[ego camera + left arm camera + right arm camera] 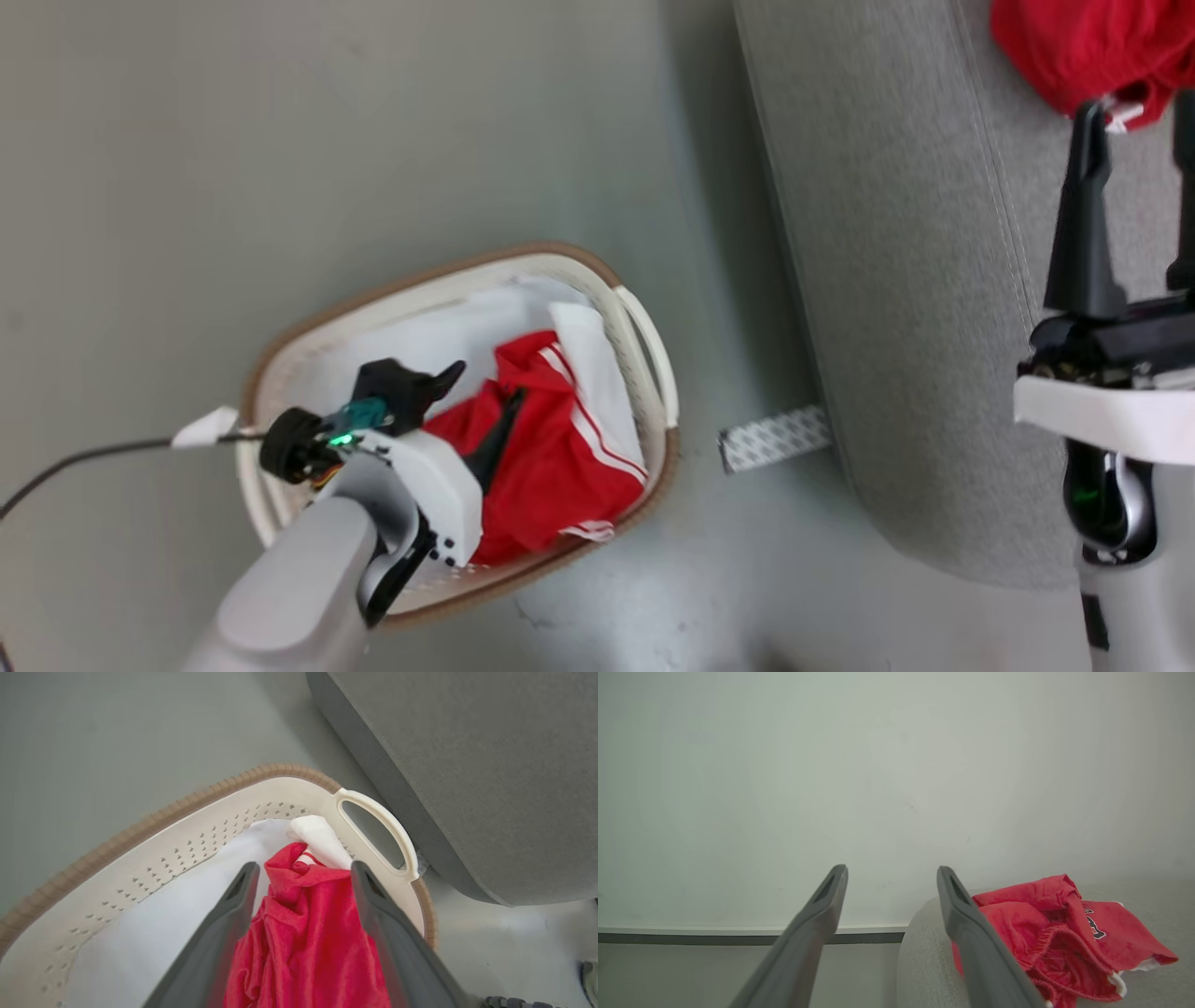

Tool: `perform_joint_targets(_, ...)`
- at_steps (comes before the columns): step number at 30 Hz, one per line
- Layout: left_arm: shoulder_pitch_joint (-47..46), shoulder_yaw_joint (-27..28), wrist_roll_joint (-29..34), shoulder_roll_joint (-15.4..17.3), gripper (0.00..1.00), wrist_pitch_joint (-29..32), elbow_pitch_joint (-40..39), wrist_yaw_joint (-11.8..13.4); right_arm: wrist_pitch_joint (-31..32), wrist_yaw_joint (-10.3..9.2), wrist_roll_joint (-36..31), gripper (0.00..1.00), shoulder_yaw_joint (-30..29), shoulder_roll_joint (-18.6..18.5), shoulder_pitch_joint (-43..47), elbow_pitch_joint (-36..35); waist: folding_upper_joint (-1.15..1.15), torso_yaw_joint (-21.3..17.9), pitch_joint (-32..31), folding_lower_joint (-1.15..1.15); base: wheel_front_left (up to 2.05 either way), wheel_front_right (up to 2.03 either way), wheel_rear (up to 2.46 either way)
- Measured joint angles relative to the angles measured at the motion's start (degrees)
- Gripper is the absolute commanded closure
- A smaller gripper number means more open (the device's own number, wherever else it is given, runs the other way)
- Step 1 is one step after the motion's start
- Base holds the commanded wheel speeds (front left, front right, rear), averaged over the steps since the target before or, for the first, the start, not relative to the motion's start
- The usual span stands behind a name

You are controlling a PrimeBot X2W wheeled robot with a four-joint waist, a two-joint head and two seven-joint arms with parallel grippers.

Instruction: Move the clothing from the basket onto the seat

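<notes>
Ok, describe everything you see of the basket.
The basket is an oval cream-white plastic tub with a brown ribbed rim, holes in its wall and a loop handle. It stands upright on the grey floor, beside the seat but apart from it. A red garment with white stripes and white fabric lie inside. The open left claw reaches in astride the garment.

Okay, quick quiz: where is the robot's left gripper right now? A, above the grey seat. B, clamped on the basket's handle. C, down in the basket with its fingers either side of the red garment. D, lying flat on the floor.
C: the left gripper is open inside the basket, its two fingers flanking the bunched red garment.
</notes>
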Motion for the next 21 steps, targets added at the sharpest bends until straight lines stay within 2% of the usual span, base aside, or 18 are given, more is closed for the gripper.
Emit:
perform_joint_targets(14,-9.4,-11.6,-12.5,4.2,0.00,13.8,10.0,0.0,0.0,0.00,4.0,0.00,1.2,0.0,-2.8,-3.2,0.00,-8.1,9.9,0.00,0.00,0.00,0.00)
perform_joint_targets(21,-11.8,-19.1,-16.0,4.2,0.00,19.7,11.8,0.0,0.0,0.00,4.4,0.00,0.5,0.0,-1.7,-3.2,0.00,-9.1,12.1,0.00,0.00,0.00,0.00)
